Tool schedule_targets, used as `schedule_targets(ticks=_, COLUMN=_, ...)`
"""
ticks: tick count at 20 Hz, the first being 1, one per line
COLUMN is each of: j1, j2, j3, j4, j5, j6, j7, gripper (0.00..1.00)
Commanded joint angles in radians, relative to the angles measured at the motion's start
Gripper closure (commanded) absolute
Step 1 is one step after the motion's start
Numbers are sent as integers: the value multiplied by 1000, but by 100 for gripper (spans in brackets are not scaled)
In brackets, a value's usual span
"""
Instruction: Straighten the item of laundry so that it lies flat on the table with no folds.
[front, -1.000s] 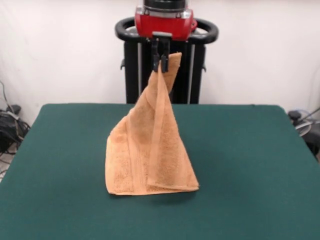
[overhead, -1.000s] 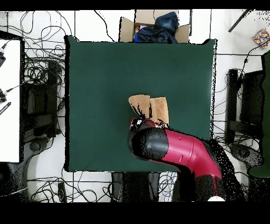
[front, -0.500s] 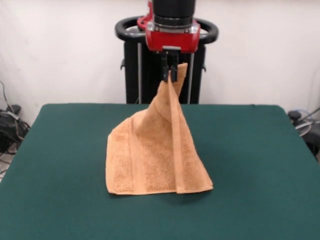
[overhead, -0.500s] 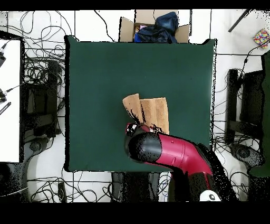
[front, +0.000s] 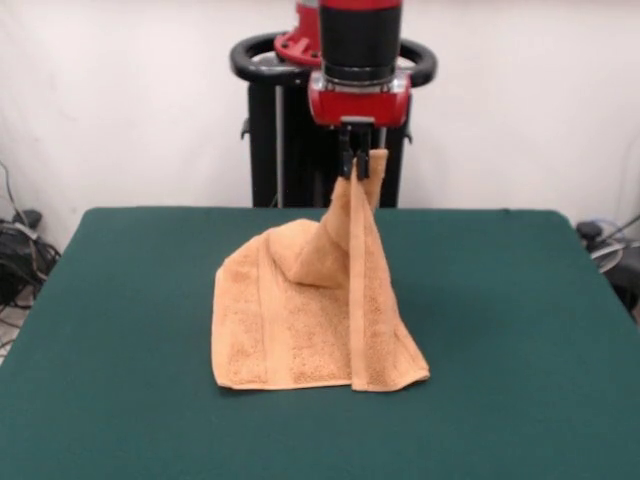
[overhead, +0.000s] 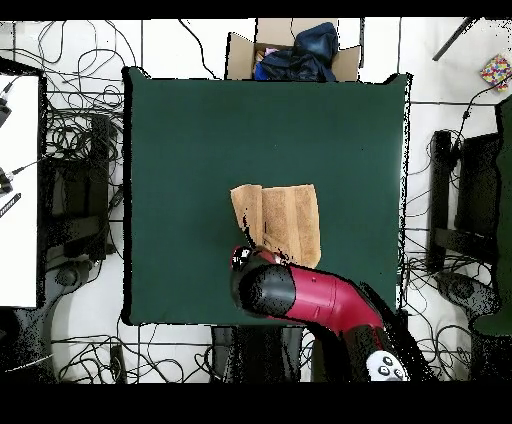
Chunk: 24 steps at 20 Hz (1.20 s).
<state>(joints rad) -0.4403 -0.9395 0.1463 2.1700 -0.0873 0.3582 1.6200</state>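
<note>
A white wall stands behind the dark green tabletop (front: 120, 330), and we see cables on the floor around it from above. Our gripper (front: 356, 165) has its jaws pinched on one corner of the orange-tan towel (front: 300, 320), holding it up. The rest drapes down in a fold onto the tabletop's middle, nearer the pedestal-side edge (overhead: 282, 220).

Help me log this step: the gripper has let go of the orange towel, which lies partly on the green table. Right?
Not quite: the gripper is shut on the towel, pinching one corner and holding it up. The front view shows it. The towel's lower part does rest on the green table.
</note>
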Motion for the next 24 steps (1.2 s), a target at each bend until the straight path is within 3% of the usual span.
schedule_targets(ticks=1, j1=-13, j2=99, j3=56, j4=86, j5=-10, j6=-99, j7=138, gripper=100)
schedule_targets(ticks=15, j1=-20, j2=172, j3=42, j4=191, j5=1, j6=-218, j7=185, gripper=100)
schedule_targets(ticks=24, j1=6, j2=90, j3=109, j4=259, j5=111, j6=-154, j7=245, gripper=100)
